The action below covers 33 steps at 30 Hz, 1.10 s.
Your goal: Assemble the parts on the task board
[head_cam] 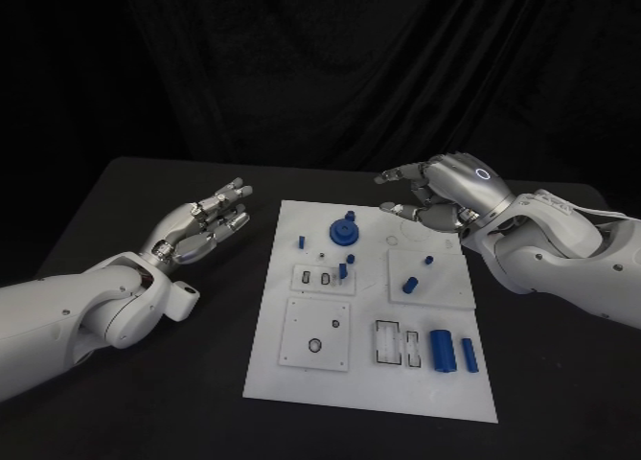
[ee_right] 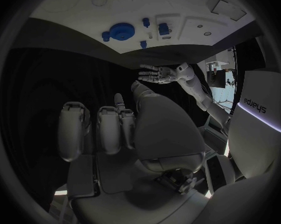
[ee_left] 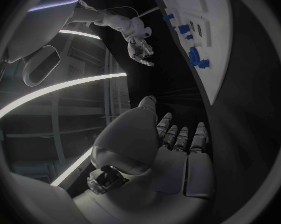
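Task board [head_cam: 403, 383] between hands, left hand [head_cam: 210, 222] beside it, seemingly empty.

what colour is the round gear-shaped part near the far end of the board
Blue. The gear shows best in the head view, standing on the white board.

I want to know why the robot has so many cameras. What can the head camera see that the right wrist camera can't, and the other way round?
Head view alone: the two long blue parts lying side by side at the near end of the task board, and the back of the right hand over the board's far right corner.

Right wrist view alone: the right hand's palm and fingers from behind, holding nothing.

Both: the white task board, the big round blue part, and the left hand, open, beside the board.
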{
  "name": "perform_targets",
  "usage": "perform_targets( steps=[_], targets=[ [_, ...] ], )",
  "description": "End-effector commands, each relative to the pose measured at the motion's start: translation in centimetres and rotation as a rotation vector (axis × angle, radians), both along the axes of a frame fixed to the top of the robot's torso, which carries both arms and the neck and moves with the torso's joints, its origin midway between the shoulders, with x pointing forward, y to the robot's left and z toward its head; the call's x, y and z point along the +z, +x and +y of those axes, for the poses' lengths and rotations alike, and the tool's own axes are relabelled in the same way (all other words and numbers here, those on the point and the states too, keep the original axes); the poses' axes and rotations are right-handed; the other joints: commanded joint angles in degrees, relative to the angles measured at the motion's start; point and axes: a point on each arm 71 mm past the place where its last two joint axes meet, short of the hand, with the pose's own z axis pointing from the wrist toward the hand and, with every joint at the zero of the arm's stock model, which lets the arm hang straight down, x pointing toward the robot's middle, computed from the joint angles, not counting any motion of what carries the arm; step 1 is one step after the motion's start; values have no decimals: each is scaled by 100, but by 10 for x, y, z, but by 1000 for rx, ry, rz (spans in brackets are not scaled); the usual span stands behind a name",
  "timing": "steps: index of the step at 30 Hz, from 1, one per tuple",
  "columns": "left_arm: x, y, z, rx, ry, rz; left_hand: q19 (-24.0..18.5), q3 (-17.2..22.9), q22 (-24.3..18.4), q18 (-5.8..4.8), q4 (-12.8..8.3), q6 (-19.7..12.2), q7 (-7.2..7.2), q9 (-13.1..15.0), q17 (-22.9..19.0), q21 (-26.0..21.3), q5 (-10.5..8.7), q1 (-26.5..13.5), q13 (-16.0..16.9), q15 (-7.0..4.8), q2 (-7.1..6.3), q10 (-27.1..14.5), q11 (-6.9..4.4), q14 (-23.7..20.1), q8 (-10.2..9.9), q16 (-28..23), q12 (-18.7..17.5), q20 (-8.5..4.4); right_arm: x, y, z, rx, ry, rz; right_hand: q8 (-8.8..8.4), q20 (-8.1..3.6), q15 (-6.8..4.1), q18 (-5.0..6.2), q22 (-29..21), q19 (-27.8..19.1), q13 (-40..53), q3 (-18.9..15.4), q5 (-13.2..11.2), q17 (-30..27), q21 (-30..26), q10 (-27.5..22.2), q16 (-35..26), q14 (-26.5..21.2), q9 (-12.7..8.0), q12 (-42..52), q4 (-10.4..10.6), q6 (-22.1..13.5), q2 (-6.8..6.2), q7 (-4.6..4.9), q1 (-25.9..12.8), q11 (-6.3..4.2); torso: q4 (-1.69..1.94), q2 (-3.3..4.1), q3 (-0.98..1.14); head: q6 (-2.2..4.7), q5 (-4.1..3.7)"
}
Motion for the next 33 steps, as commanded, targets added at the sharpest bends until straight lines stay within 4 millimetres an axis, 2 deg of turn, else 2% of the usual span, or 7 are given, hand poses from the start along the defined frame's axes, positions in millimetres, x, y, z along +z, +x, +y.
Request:
perform_targets(
  steps=[1,7,13,18,22,28,33],
  targets=[
    [13,9,-3,-42,-30,-137,112,-183,29,66,-3,84,-72,8,11,69,-353,-259,7,125,117,47,-38,39,22,0,19,71,1,2,-8,-2,18,-31,24,2,13,-10,1228,269,143,27,52,117,36,64,41,364,-10,37,25,60,33,10,17,6,-14,-146,61,-22,3],
    [15,34,-6,-25,7,-174,822,-631,203,75,-27,65,-109,6,195,513,-1263,-762,56,322,326,338,41,973,15,202,68,232,-3,8,-21,-41,5,-23,18,3,15,-9,1227,268,133,27,72,115,35,61,42,364,-17,33,31,60,44,11,15,7,-28,-369,137,-156,21],
    [26,45,-32,-42,148,-276,3411,-398,776,59,-123,438,-15,44,1167,2020,-174,372,980,459,257,4025,855,4575,61,1770,1024,278,-7,8,-35,-81,3,-9,6,8,21,-9,1228,270,113,10,91,104,39,54,39,363,-35,23,83,70,76,21,-33,15,-90,-578,251,-348,19],
    [39,47,-64,-122,463,-440,4521,335,1296,71,-257,1557,315,149,2018,3005,-465,1301,1580,-50,-11,5283,441,5580,257,3481,2086,-193,-11,7,-45,-114,21,23,-20,25,37,-9,1227,268,101,44,371,109,44,49,50,361,-87,20,125,132,182,45,-20,33,-94,-698,307,-475,50],
    [52,44,-93,-138,678,-487,4398,1030,2838,-89,-8,2685,297,178,5609,4949,-959,805,4420,-400,-376,4855,37,5997,219,7407,5117,-655,-14,6,-52,-138,40,44,-20,36,51,-8,1225,266,93,81,561,102,42,45,50,358,-110,19,125,194,215,73,14,53,-136,-762,335,-531,124],
    [62,39,-128,-115,870,-361,6626,767,6430,-505,-43,3617,306,474,8990,7590,-1621,-813,8947,-413,-340,8770,45,8973,692,8979,8962,-716,-19,5,-61,-172,42,74,-8,45,62,-8,1225,265,103,107,676,109,44,50,58,359,-121,27,124,264,225,92,38,66,-186,-824,348,-606,206],
    [57,37,-148,-104,1039,-132,7569,583,7631,-681,-18,3906,150,941,8990,8269,-1503,-1412,8947,-619,-234,8770,-151,8973,1084,8979,8962,-754,-22,5,-63,-184,39,94,39,59,79,-9,1226,266,107,126,723,110,50,53,63,359,-117,33,126,410,225,119,52,88,-181,-869,341,-700,234]
  ],
)
